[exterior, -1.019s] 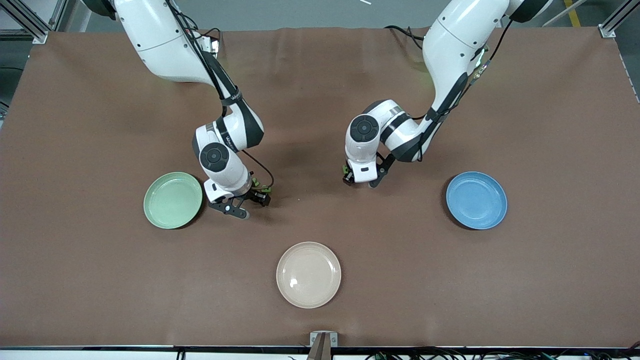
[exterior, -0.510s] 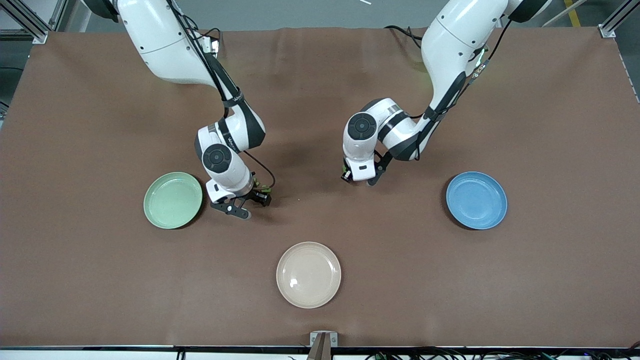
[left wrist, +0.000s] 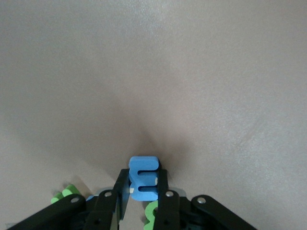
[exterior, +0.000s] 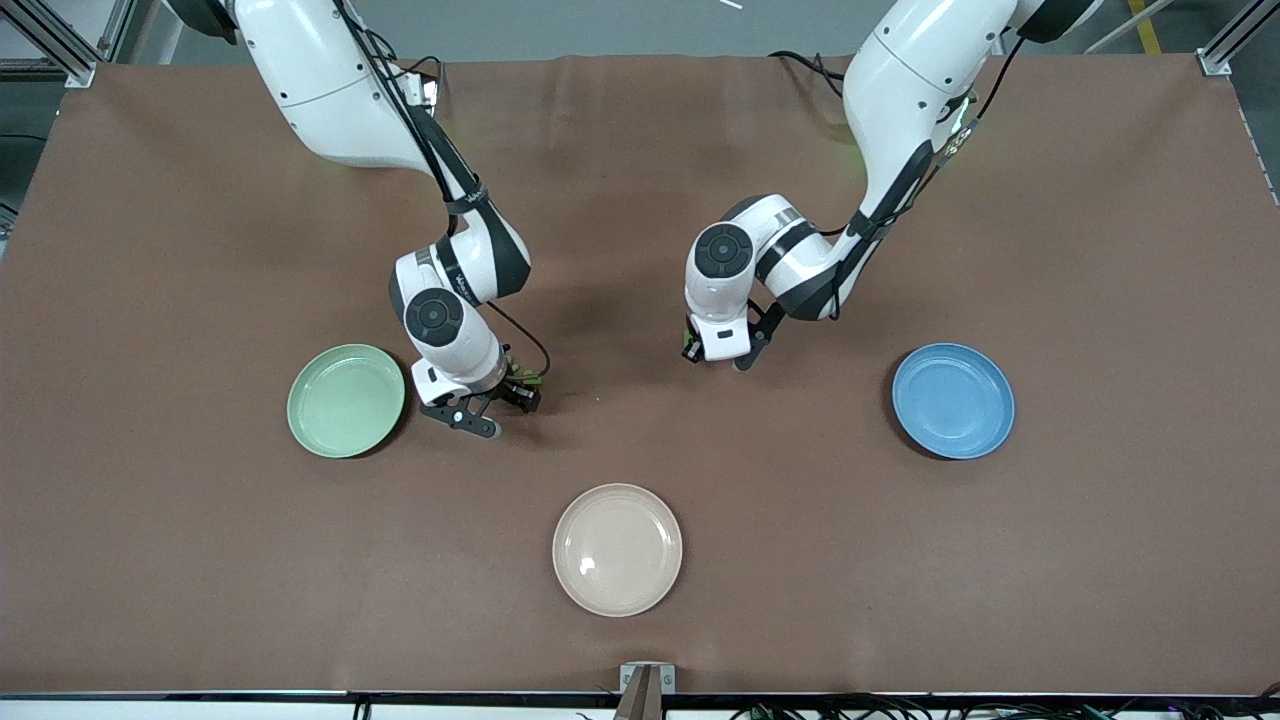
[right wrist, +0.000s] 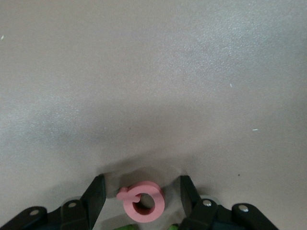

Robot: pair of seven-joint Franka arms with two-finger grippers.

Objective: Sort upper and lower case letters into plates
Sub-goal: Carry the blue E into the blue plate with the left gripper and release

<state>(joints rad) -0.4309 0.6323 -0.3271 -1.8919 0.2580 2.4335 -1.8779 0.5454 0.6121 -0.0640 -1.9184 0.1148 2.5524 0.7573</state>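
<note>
A cream-beige plate (exterior: 617,549) sits nearest the camera; the pale green plate (exterior: 346,400) and blue plate (exterior: 953,400) lie toward either end. Beside the green plate, the right gripper (right wrist: 142,194) straddles the pink-red Q (right wrist: 142,201) (fingers apart). The left gripper (left wrist: 142,187) pinches the blue m (left wrist: 143,178) at the table.

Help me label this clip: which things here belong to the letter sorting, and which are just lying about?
Job:
blue letter, in left gripper
pink letter, between right gripper jaws
green letters
green plate
blue plate

Lying about:
beige plate
</note>
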